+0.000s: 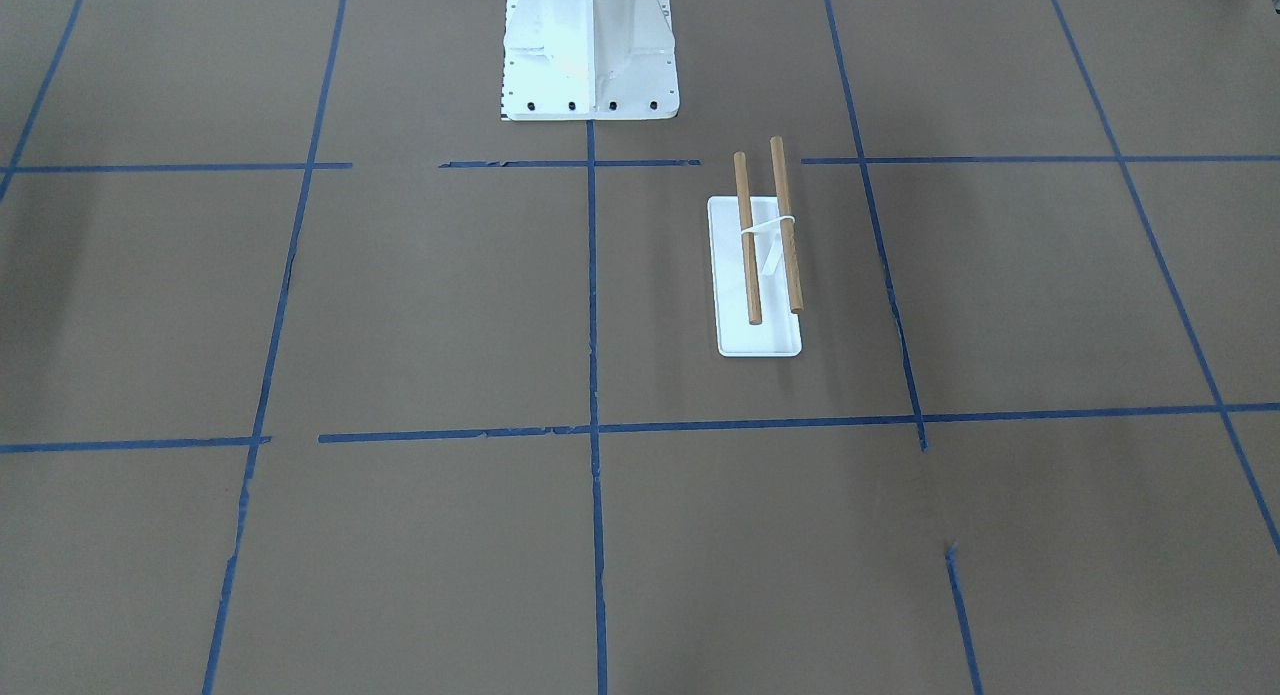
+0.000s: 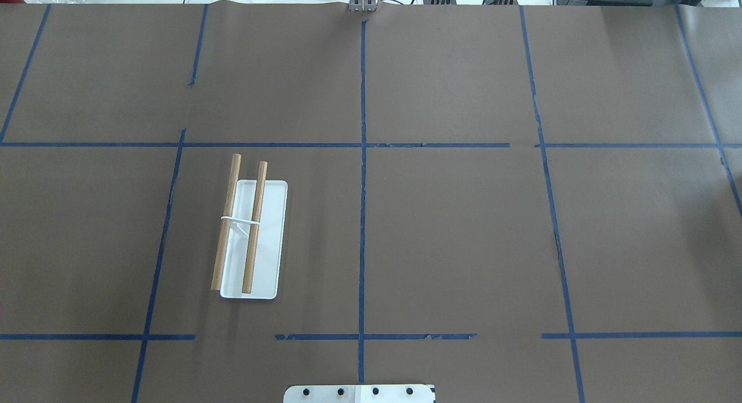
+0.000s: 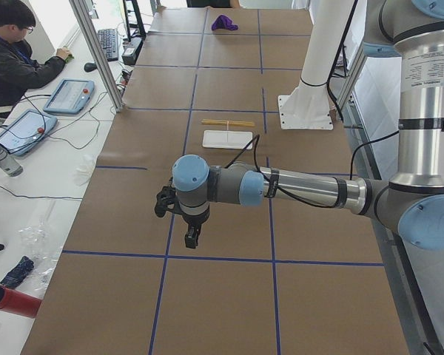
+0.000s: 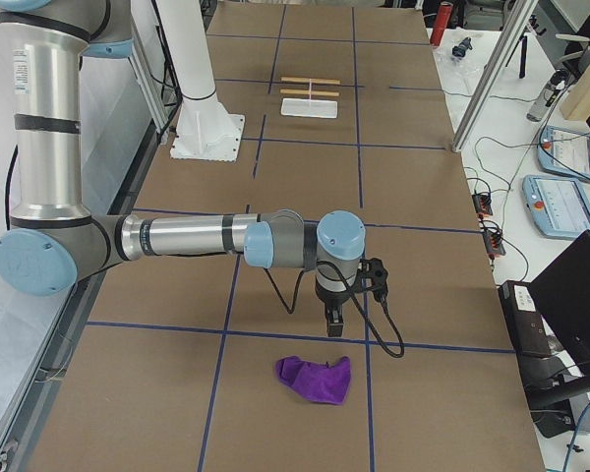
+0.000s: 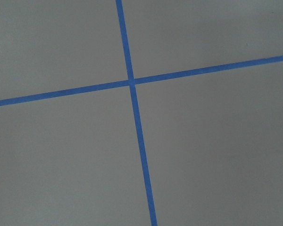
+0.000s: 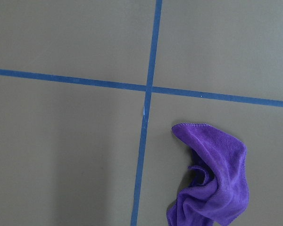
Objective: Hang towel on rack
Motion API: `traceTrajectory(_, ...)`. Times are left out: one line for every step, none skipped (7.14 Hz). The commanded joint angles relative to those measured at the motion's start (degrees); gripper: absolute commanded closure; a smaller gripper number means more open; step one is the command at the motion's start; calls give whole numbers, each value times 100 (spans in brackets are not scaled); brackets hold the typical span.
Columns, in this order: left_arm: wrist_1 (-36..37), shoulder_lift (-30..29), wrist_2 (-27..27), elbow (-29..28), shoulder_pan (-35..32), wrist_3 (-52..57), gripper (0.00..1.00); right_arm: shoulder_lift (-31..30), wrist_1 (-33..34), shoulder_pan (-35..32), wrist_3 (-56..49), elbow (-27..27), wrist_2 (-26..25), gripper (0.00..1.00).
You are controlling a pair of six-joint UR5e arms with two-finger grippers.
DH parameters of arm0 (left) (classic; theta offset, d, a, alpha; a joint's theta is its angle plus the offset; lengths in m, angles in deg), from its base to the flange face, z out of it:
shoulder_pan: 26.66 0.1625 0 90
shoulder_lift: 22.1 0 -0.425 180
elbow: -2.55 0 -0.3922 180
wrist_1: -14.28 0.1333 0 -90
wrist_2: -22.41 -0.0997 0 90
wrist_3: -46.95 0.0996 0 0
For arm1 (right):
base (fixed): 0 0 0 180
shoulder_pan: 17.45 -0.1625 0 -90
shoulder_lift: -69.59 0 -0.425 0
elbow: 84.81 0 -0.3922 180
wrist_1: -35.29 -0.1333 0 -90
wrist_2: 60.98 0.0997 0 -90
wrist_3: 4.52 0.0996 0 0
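The rack (image 1: 748, 245) has two brown wooden rods over a flat white base. It stands bare on the brown table, also in the overhead view (image 2: 255, 217) and far off in both side views (image 3: 227, 138) (image 4: 310, 108). The purple towel (image 4: 315, 379) lies crumpled on the table at the robot's right end. It shows in the right wrist view (image 6: 212, 179) and far away in the exterior left view (image 3: 224, 22). My right gripper (image 4: 334, 326) hangs well above the table beside the towel, apart from it. My left gripper (image 3: 190, 240) hangs over the left end. I cannot tell whether either is open or shut.
The white bolted robot pedestal (image 1: 590, 55) stands at the table's robot side. Blue tape lines (image 5: 132, 94) grid the brown surface. An operator (image 3: 15, 52) and teach pendants (image 3: 66, 96) are beyond the far edge, with aluminium posts (image 4: 487, 69) along it.
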Motion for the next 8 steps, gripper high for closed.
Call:
traceTrajectory(-5, -40, -26, 85, -2, 0, 0, -49, -45, 0, -21, 213, 229, 0)
traceTrajectory(3, -49, -9, 103, -2, 0, 0, -49, -437, 78, 5, 189, 528, 0)
traceTrajectory(4, -49, -9, 25, -2, 0, 0, -49, -519, 279, -21, 128, 470, 0)
traceTrajectory(4, -49, -9, 41, -2, 0, 0, -67, -572, 368, -125, -99, 339, 0)
traceTrajectory(4, -49, 9, 33, -2, 0, 0, -424, -1365, 413, -605, -597, 7, 0)
traceTrajectory(-5, -58, 18, 33, -2, 0, 0, -445, -2321, 413, -767, -1264, -14, 0)
traceTrajectory(-5, -58, 18, 41, -2, -9, 0, -453, -3079, 431, -1012, -1827, -197, 0)
traceTrajectory(-5, -49, 27, 50, -2, -9, 0, -445, -3374, 439, -1249, -2181, -286, 8)
